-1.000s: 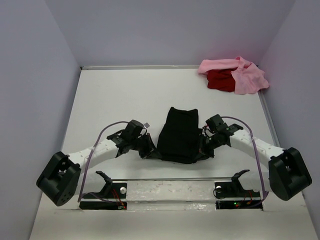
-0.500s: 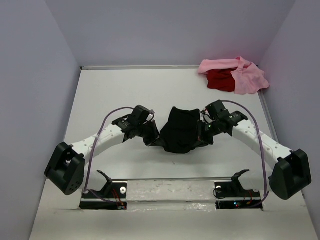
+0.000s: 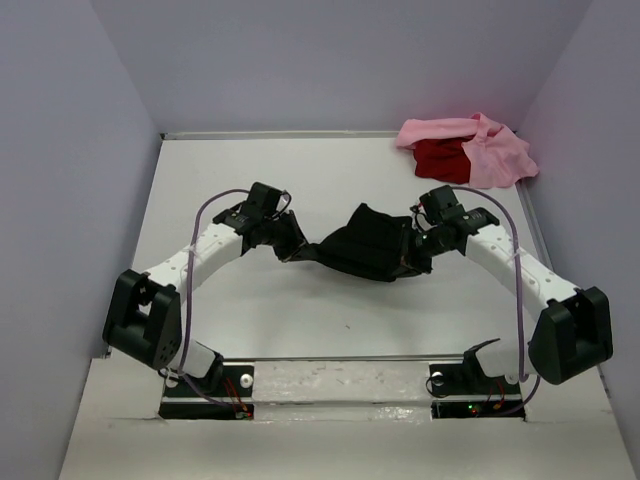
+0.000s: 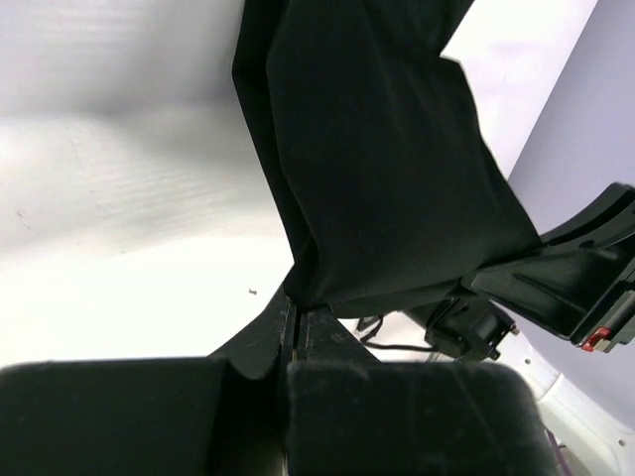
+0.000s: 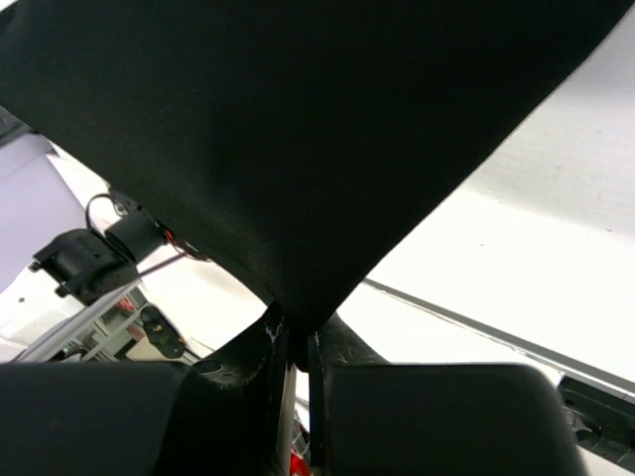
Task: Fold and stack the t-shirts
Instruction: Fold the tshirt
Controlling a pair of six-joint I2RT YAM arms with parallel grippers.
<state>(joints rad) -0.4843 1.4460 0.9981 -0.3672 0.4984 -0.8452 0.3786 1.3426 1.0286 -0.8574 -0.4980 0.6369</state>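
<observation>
The black t-shirt hangs folded and stretched between my two grippers above the middle of the table. My left gripper is shut on its left corner, where the cloth runs into the closed jaws. My right gripper is shut on the right corner, and the cloth spreads out from its jaws. The pink t-shirt and the red t-shirt lie heaped together at the back right corner.
Grey-lilac walls close the table in on the left, back and right. The arm bases and a mounting rail run along the near edge.
Both grippers have carried the black shirt away from the near edge towards the middle, folding its near part over. The shirt now spans wide and short between them.
</observation>
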